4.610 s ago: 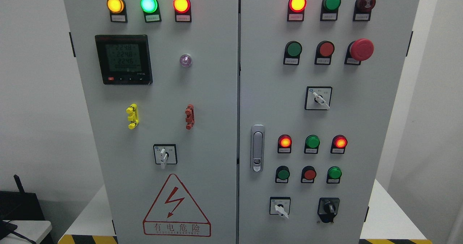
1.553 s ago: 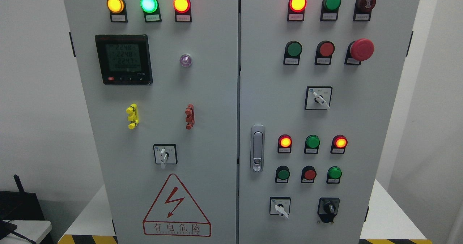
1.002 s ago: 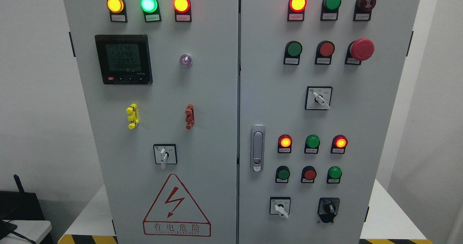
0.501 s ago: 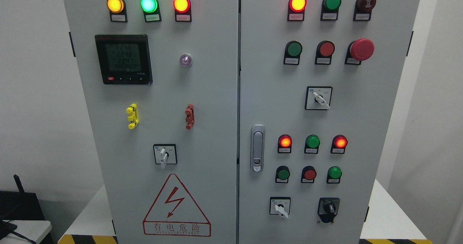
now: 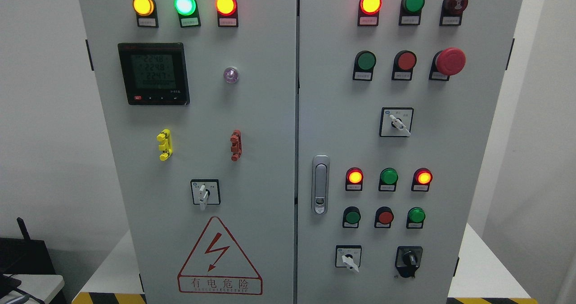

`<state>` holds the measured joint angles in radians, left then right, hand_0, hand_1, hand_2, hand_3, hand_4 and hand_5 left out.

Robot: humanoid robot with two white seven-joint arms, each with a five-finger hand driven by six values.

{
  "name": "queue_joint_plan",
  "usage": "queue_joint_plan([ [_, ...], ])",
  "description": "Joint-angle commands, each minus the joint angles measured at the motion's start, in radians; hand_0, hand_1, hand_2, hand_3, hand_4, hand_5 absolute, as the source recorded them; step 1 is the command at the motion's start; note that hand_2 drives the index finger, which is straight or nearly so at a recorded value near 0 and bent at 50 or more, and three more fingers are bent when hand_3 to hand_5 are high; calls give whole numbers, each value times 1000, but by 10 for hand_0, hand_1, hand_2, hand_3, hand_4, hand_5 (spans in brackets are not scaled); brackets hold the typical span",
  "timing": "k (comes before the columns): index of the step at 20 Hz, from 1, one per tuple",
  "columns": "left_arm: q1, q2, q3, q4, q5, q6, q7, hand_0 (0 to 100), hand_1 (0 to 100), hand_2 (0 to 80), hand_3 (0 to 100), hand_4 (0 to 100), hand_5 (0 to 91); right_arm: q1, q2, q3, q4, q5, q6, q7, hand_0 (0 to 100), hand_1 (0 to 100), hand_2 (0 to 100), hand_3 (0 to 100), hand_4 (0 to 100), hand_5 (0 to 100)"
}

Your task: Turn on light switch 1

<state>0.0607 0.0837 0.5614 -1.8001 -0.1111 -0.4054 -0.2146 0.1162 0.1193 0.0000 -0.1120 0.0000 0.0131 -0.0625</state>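
Observation:
A grey two-door control cabinet fills the head view. Its right door carries a row of three push buttons: a dark green one, a red one and a brighter green one. Above them sit a lit red lamp, an unlit green lamp and a second lit red lamp. I cannot tell from here which control is light switch 1. Neither of my hands shows in the picture.
Rotary selector switches sit at the lower right, mid right and on the left door. A red emergency-stop mushroom protrudes at the upper right. A silver door handle runs beside the centre seam. A digital meter glows on the left door.
Only the digits on the meter flicker; nothing else has moved.

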Motion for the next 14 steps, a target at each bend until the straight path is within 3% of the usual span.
queue_joint_plan([
  [1, -68, -65, -231, -99, -5, 2, 24, 444, 0, 186, 466, 595, 383, -1, 0, 17, 0, -25, 1, 0, 120, 389, 0, 0, 0, 0],
  [4, -93, -81, -279, -100, -54, 7, 24, 416, 0, 194, 483, 610, 402, 0, 0, 17, 0, -25, -1, 0, 120, 389, 0, 0, 0, 0],
  [11, -122, -122, -425, -97, -62, 20, 29, 283, 0, 267, 579, 693, 480, 0, 0, 17, 0, -25, -1, 0, 120, 389, 0, 0, 0, 0],
  [14, -131, -137, -483, -97, -64, 26, 64, 241, 0, 275, 594, 704, 514, -1, 0, 17, 0, -25, 1, 0, 120, 389, 0, 0, 0, 0],
])
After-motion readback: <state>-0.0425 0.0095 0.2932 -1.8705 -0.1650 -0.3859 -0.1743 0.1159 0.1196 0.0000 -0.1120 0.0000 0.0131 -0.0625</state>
